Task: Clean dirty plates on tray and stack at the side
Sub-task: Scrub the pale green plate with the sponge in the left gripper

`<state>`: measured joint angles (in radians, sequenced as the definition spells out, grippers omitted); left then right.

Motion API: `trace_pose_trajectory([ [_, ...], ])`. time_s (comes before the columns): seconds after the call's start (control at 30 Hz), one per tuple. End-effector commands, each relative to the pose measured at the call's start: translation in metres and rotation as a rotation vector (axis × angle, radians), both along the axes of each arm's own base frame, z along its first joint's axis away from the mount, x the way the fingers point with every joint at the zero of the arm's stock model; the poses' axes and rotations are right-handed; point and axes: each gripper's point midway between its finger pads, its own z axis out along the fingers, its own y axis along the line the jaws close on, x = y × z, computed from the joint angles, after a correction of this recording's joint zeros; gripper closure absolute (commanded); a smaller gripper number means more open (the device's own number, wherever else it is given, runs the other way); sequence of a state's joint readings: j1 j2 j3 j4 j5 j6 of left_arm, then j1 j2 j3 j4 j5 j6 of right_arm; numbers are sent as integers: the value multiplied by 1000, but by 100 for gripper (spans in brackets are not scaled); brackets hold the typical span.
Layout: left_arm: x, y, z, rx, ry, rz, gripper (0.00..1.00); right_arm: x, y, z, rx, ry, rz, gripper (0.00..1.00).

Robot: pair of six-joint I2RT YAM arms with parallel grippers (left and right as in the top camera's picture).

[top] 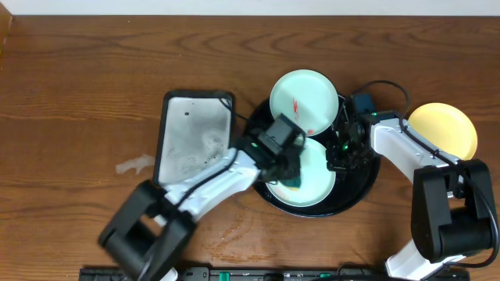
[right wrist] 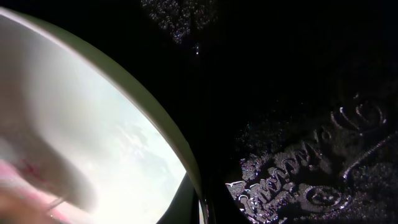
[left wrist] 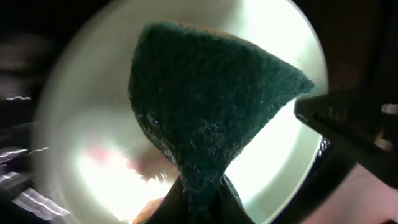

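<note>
The black tray [top: 361, 186] holds two mint green plates. The far plate [top: 305, 92] has a red smear. The near plate [top: 316, 186] lies under my left gripper [top: 291, 179], which is shut on a dark green sponge [left wrist: 205, 106] pressed onto that plate [left wrist: 273, 155]; a faint red smear shows beside the sponge. My right gripper [top: 337, 156] is shut on the near plate's right rim [right wrist: 186, 155], one finger on each side, over the tray's glossy floor [right wrist: 298, 93]. The yellow plate [top: 443, 129] lies on the table to the right of the tray.
A rectangular silver-grey metal tray [top: 195, 140] with wet marks lies left of the black tray. A small pale crumpled scrap [top: 137, 164] lies on the wooden table further left. A dark strip runs along the table's front edge [top: 234, 273].
</note>
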<state>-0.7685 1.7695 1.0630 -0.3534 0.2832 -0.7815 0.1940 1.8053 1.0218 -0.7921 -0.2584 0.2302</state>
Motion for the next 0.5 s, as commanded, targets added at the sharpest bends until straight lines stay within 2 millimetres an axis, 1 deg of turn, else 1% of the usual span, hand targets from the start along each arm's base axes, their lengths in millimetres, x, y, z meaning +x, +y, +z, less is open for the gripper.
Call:
trace_pose_trajectory([
  [0.0, -4, -16, -19, -19, 60, 8, 93, -4, -17, -14, -108, 25, -35, 99],
  [0.07, -7, -14, -34, 7, 86, 6, 92, -5, -16, -14, -103, 26, -22, 99],
  [0.13, -7, -6, -49, 48, 101, 0, 93, -6, -16, -14, -102, 27, -14, 99],
  [0.17, -6, 2, -56, 86, 101, 11, 93, -6, -16, -14, -100, 27, -8, 99],
  [0.23, 0, 31, -65, 218, 75, 62, 93, -6, -16, -14, -99, 25, 8, 99],
  [0.27, 3, 47, -66, 294, 52, 87, 93, -7, -16, -14, -99, 25, 16, 99],
  [0.33, 10, 79, -63, 437, 4, 128, 93, -8, -16, -14, -100, 29, 25, 99],
  [0.4, 16, 112, -55, 605, -69, 117, 93, -9, -17, -14, -100, 32, 33, 99],
  [0.47, 19, 124, -50, 681, -105, 89, 93, -9, -17, -14, -101, 33, 33, 99],
])
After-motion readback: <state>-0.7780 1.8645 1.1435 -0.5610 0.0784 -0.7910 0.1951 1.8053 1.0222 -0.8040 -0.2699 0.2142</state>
